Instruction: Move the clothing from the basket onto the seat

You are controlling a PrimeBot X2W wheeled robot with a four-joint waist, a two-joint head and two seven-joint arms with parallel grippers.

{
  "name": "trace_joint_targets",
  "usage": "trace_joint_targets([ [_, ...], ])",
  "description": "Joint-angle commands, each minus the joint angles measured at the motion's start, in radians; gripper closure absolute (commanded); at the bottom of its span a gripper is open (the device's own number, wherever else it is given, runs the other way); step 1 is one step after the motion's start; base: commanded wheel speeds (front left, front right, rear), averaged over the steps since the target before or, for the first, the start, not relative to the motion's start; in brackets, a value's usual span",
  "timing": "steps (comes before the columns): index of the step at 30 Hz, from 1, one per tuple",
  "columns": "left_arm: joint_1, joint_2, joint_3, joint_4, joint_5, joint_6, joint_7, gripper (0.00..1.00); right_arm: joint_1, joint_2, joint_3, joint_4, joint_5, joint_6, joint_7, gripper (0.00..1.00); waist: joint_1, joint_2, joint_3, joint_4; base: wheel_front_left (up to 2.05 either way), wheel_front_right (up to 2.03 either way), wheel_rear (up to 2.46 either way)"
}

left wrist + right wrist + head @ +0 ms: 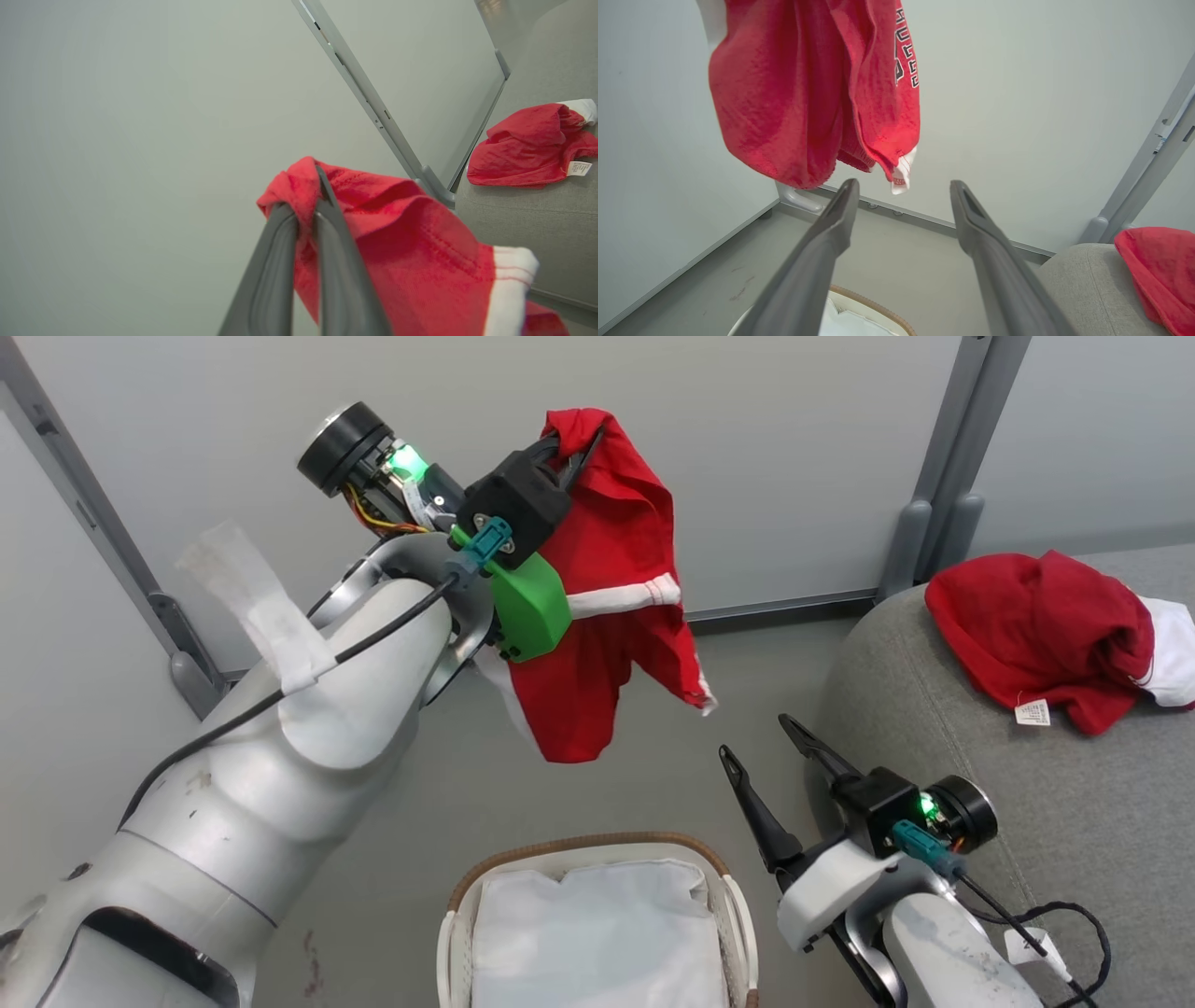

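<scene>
My left gripper [579, 439] is raised high and shut on a bunched fold of a red jersey [597, 616], which hangs free above the floor. The left wrist view shows both fingers [280, 261] pinching the red cloth [411, 233], with a white striped trim beside them. In the right wrist view the jersey [803, 93] dangles above and black-and-white lettering shows. A second red garment [1036, 635] with a white sleeve and tag lies crumpled on the grey seat [1074, 803]. The white basket [738, 905] with brown rim holds its white liner. My right gripper [761, 747] is open and empty beside the seat.
Pale wall panels with grey metal posts [943, 476] stand behind. Grey floor [448, 803] runs between wall, basket and seat. A black cable [1064, 915] trails from my right wrist over the seat's front.
</scene>
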Motion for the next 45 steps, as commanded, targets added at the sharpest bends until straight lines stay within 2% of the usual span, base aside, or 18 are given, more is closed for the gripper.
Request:
trace_joint_targets([
  [1, -0.026, -0.01, -0.012, -0.003, -0.006, 0.0, 0.006, 1.0, -0.025, -0.005, 0.004, 0.014, -0.021, -0.001, 0.0, 0.0, 0.0001, 0.0, 0.001, 0.009, 0.0, 0.0, 0.0],
  [10, -0.061, -0.043, -0.084, -0.063, -0.062, 0.0, 0.024, 1.0, -0.14, -0.004, -0.004, 0.088, -0.076, -0.001, 0.0, 0.0, 0.0001, 0.0, 0.005, 0.034, 0.0, 0.0, 0.0],
  [16, -0.055, -0.035, -0.126, -0.144, -0.101, 0.001, 0.029, 1.0, -0.246, -0.004, -0.023, 0.162, -0.082, -0.001, 0.0, 0.0, 0.0001, 0.0, 0.011, 0.056, 0.0, 0.0, 0.0],
  [17, -0.051, -0.034, -0.128, -0.152, -0.103, 0.001, 0.027, 1.0, -0.258, -0.004, -0.025, 0.171, -0.078, -0.001, 0.0, 0.1, 0.0001, 0.0, 0.013, 0.06, 0.0, 0.0, 0.0],
  [18, -0.043, -0.031, -0.13, -0.159, -0.108, 0.001, 0.026, 1.0, -0.272, -0.005, -0.028, 0.179, -0.073, -0.001, 0.0, 0.51, 0.0001, 0.0, 0.014, 0.063, 0.0, 0.0, 0.0],
  [19, -0.026, -0.023, -0.13, -0.164, -0.117, 0.001, 0.025, 1.0, -0.295, -0.005, -0.029, 0.191, -0.072, -0.001, 0.0, 0.78, 0.0001, 0.0, 0.018, 0.067, 0.0, 0.0, 0.0],
  [20, -0.018, -0.019, -0.129, -0.164, -0.119, 0.003, 0.025, 1.0, -0.303, -0.004, -0.029, 0.193, -0.07, -0.001, 0.0, 0.95, 0.0001, 0.0, 0.019, 0.069, 0.0, 0.0, 0.0],
  [21, -0.003, -0.009, -0.127, -0.161, -0.126, 0.009, 0.023, 1.0, -0.317, -0.005, -0.028, 0.197, -0.066, -0.001, 0.0, 1.0, 0.0001, 0.0, 0.022, 0.07, 0.0, 0.0, 0.0],
  [31, 0.058, 0.038, -0.109, -0.108, -0.166, 0.026, -0.004, 1.0, -0.336, -0.005, -0.025, 0.184, -0.072, -0.001, 0.0, 1.0, 0.0001, 0.0, 0.035, 0.059, 0.0, 0.0, 0.0],
  [36, 0.098, 0.034, -0.1, -0.078, -0.192, 0.029, -0.016, 1.0, -0.34, -0.005, -0.038, 0.171, -0.071, -0.001, 0.0, 1.0, 0.0001, 0.0, 0.04, 0.052, 0.0, 0.0, 0.0],
  [37, 0.112, 0.03, -0.096, -0.073, -0.201, 0.032, -0.02, 0.94, -0.341, -0.005, -0.041, 0.168, -0.072, -0.001, 0.0, 1.0, 0.0001, 0.0, 0.04, 0.05, 0.0, 0.0, 0.0],
  [38, 0.124, 0.028, -0.093, -0.069, -0.207, 0.035, -0.026, 0.77, -0.342, -0.005, -0.044, 0.166, -0.072, -0.001, 0.0, 1.0, 0.0001, 0.0, 0.041, 0.049, 0.0, 0.0, 0.0],
  [39, 0.142, 0.025, -0.09, -0.065, -0.217, 0.037, -0.031, 0.55, -0.343, -0.005, -0.049, 0.162, -0.075, -0.001, 0.0, 1.0, 0.0001, 0.0, 0.042, 0.047, 0.0, 0.0, 0.0],
  [40, 0.157, 0.022, -0.085, -0.063, -0.224, 0.04, -0.037, 0.08, -0.342, -0.005, -0.053, 0.158, -0.077, -0.001, 0.0, 1.0, 0.0001, 0.0, 0.044, 0.045, 0.0, 0.0, 0.0],
  [41, 0.178, 0.018, -0.08, -0.059, -0.232, 0.046, -0.045, 0.0, -0.342, -0.004, -0.057, 0.155, -0.08, -0.001, 0.0, 1.0, 0.0001, 0.0, 0.045, 0.043, 0.0, 0.0, 0.0],
  [45, 0.267, 0.0, -0.058, -0.043, -0.259, 0.061, -0.058, 0.0, -0.342, -0.005, -0.083, 0.142, -0.088, -0.001, 0.0, 1.0, 0.0001, 0.0, 0.051, 0.035, 0.0, 0.0, 0.0],
])
